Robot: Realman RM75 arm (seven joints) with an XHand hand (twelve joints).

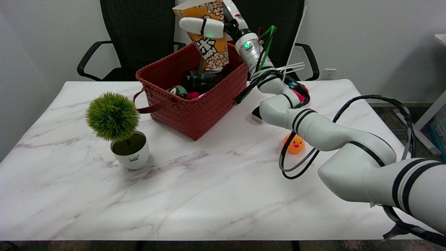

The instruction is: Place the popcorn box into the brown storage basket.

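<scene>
White-marbled tabletop [195, 195], black chairs [139, 31] and pale wall at frame top; robot hand [209, 26] gripping popcorn box [210, 48] above basket [195, 111].

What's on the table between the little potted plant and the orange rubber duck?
In the head view, bare marble tabletop lies between the potted plant and the orange duck; the basket sits just behind that stretch.

I'm seeing a yellow, popcorn-printed popcorn box [209, 42], a red-brown woven basket [195, 111], and an orange duck [294, 144] at four o'clock.
</scene>
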